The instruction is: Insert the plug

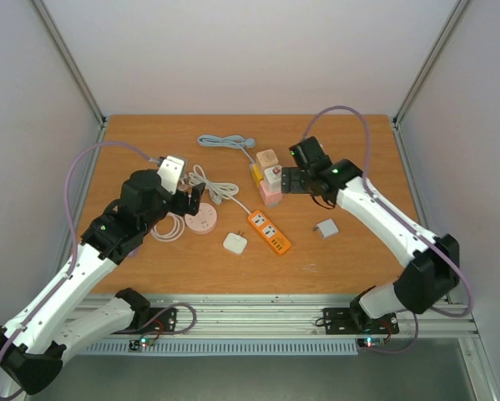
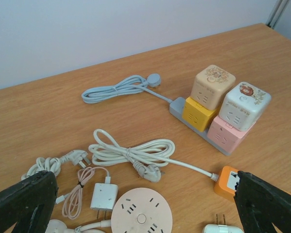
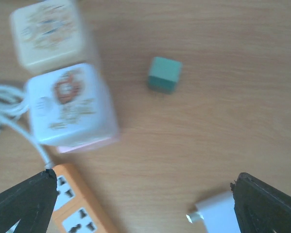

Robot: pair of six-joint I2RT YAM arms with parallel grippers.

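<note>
Two robot arms reach over a wooden table (image 1: 191, 276) strewn with sockets and cables. Nothing looks inserted in the orange power strip yet: a white plug (image 1: 325, 228) lies loose just right of it, a second white plug (image 1: 235, 242) just left of it. The left gripper (image 2: 145, 174) and right gripper (image 3: 144, 177) hover empty, jaws wide apart. Grasping, carrying and inserting all appear to remain

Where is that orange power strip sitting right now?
In the overhead view, the orange plastic power strip lies mid-table, between a white square charger and a white plug adapter.
</note>
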